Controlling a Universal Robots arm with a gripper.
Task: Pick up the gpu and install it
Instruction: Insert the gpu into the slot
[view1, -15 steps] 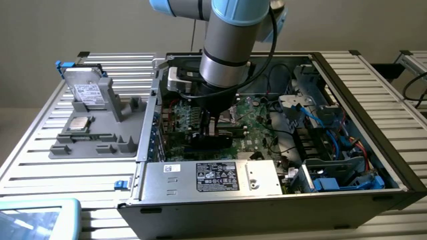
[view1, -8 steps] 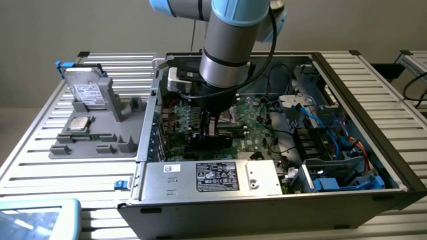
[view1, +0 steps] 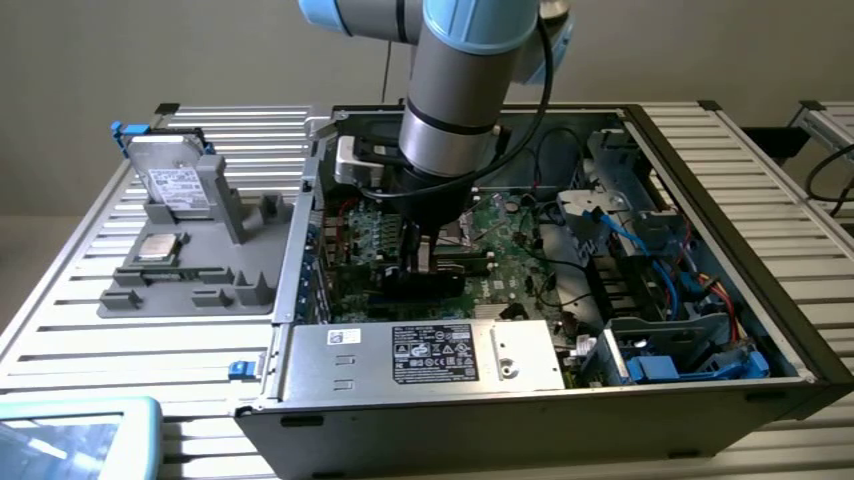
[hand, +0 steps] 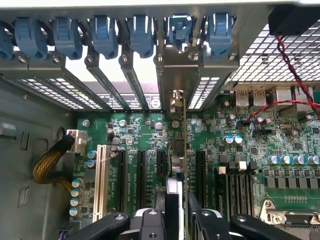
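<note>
- GPU (hand: 183, 165) installation is the step in hand: the card is carried edge-on inside the open computer case (view1: 747, 250), over the motherboard (hand: 145, 145) slots.
- Around the card's upper edge, the gripper (hand: 176, 212) is seen partly closed, gripping it.
- Its silver bracket (hand: 176, 75) points toward twelve o'clock, at the rear slot openings.
- Judged next: exact alignment with the slot, then a straight, firm press.

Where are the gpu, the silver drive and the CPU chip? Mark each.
gpu (hand: 176, 75), wrist view, on its silver end bracket.
silver drive (view1: 178, 186), exterior view, on its white label.
CPU chip (view1: 160, 247), exterior view, on its top face.
</note>
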